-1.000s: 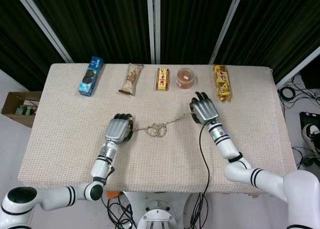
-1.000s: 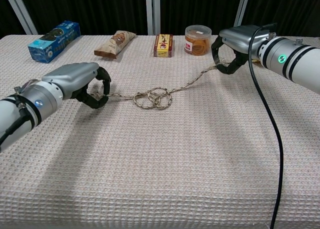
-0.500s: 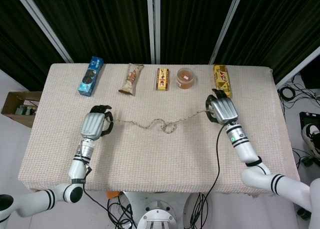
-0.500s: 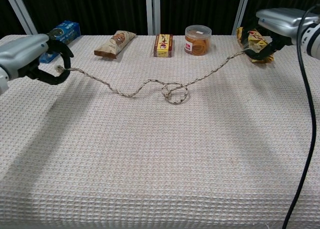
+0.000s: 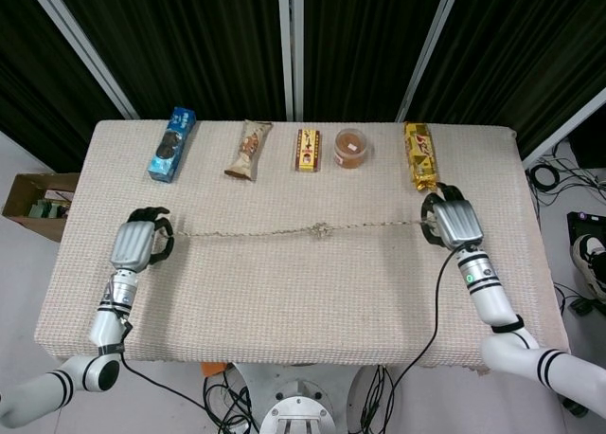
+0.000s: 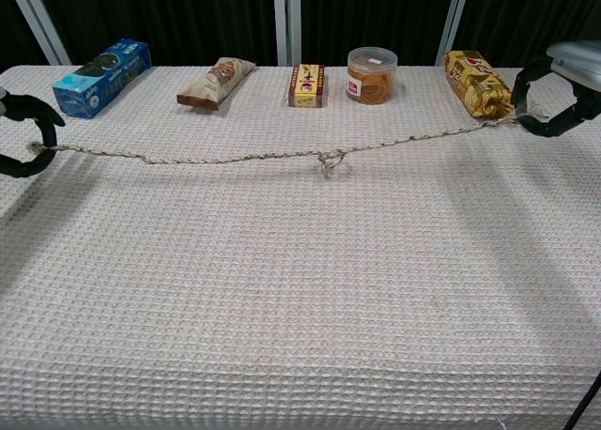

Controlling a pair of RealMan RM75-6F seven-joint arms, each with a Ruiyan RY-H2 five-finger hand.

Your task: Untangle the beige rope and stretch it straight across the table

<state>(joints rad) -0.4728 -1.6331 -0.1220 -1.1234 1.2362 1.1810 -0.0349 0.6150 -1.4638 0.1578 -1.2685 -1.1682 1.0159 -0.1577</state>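
The beige rope (image 5: 284, 232) runs nearly straight between the 2 hands, from the left hand (image 5: 135, 244) to the right hand (image 5: 454, 222), each with fingers curled around 1 end. About midway between them a small tight knot (image 6: 328, 159) remains, so the step in hand is likely the final pull. Doing it well probably means drawing both hands apart evenly and level with the table (image 5: 284, 301), keeping the grip firm so the ends do not slip, and watching whether the knot opens or only cinches harder. The rope is thin, twisted and rough-fibred, likely grippy but prone to locking on itself. The cloth under it is a waffle-textured beige weave. Just beyond the right hand lies a glossy yellow packet (image 5: 420, 155).
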